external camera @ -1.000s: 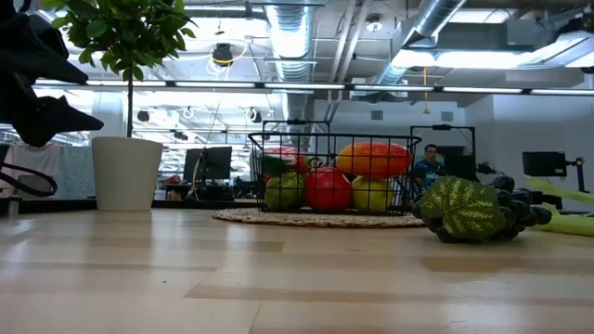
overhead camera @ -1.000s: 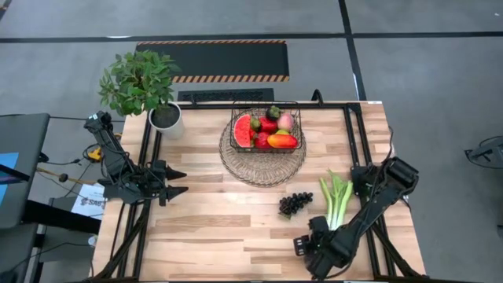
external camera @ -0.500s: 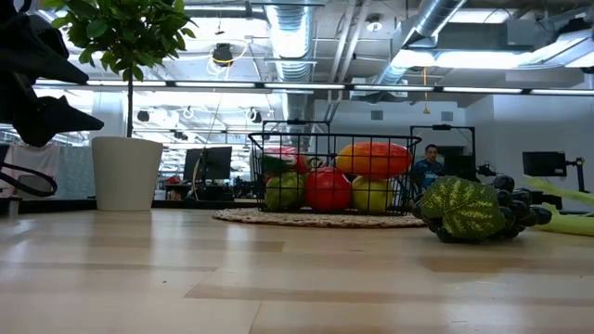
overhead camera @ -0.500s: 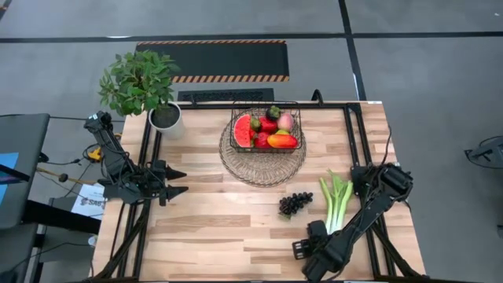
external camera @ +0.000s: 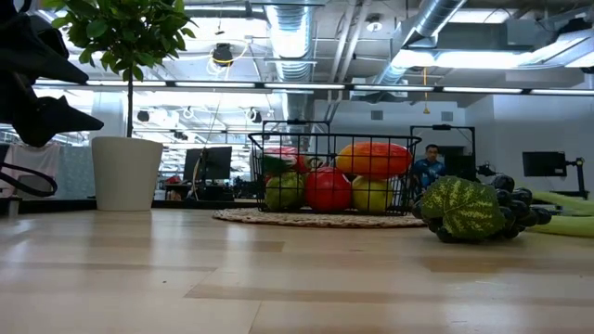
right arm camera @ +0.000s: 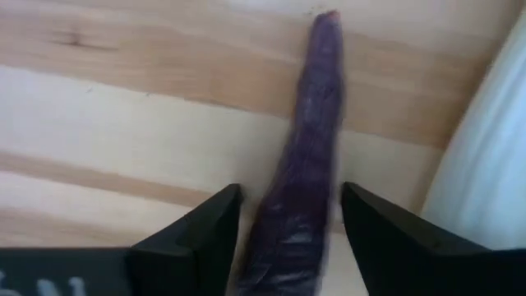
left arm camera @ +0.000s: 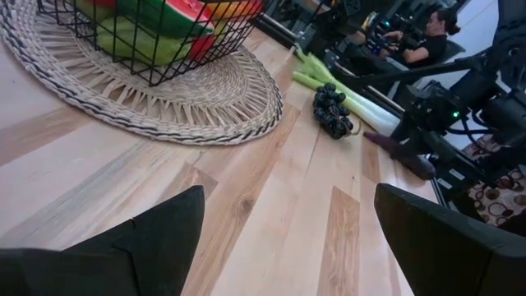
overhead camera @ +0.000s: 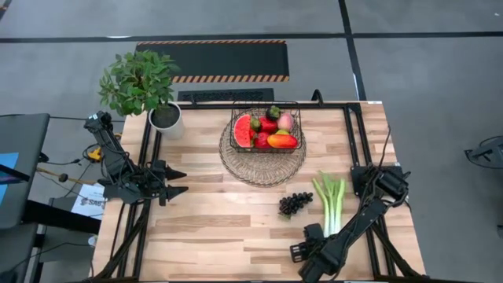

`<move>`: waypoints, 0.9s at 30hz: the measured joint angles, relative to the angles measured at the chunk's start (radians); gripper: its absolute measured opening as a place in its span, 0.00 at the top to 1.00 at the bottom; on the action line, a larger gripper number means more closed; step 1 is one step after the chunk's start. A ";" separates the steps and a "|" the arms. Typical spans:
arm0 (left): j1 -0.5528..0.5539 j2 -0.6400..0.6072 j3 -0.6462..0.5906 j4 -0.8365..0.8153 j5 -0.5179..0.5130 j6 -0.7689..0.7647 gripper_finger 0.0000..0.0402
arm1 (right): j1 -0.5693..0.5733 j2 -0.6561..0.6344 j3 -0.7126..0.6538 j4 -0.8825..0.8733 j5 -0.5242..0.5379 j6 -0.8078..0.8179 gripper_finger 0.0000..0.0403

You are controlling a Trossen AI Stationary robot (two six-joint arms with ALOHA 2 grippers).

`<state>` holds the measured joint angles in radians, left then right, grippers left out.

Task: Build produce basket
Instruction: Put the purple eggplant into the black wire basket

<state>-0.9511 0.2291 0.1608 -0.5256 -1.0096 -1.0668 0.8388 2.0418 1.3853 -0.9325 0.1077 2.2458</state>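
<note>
The right claw (overhead camera: 308, 253) sat low near the front edge of the worktop (overhead camera: 212, 228), right of the middle, its fingers (right arm camera: 193, 238) set on either side of the purple eggplant (right arm camera: 300, 181) with narrow gaps showing, so whether it gripped could not be told; the eggplant's long axis ran straight out between the fingers, its thin tip pointing away from the wrist. Just beside it lay the long leek (overhead camera: 331, 203), its long axis running front to back, white stalk toward the front edge and green leaves fanned toward the rear. The dark grapes (overhead camera: 294, 203) lay close to the leek's left, apart from it. The basket (overhead camera: 266, 132) stood upright toward the rear of the worktop, on the round woven mat (overhead camera: 262, 167), holding the watermelon slice (overhead camera: 243, 130), an orange-red mango (overhead camera: 282, 141) lying crosswise, and other produce. A potted plant (overhead camera: 145, 90) occupied the rear left corner. The left claw (overhead camera: 178, 182) hung wide open over the left edge, pointing inward. A broad stretch of bare wood lay open between the left claw and the grapes, and along the whole front left; the right side was crowded near its edge by the leek and the right arm
</note>
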 joint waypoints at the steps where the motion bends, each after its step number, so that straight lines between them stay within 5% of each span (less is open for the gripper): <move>1: 0.000 0.000 0.000 0.001 0.000 0.000 0.15 | 0.000 -0.002 -0.002 -0.005 -0.006 -0.002 0.44; 13: 0.000 0.000 0.000 0.001 0.002 0.000 0.15 | -0.001 -0.002 0.014 -0.013 0.010 -0.015 0.78; 27: 0.000 0.000 0.000 0.000 0.002 0.000 0.15 | -0.053 0.000 0.306 -0.267 0.294 -0.168 0.76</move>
<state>-0.9509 0.2294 0.1611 -0.5254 -1.0080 -1.0664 0.7860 2.0415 1.6914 -1.1994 0.4020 2.0780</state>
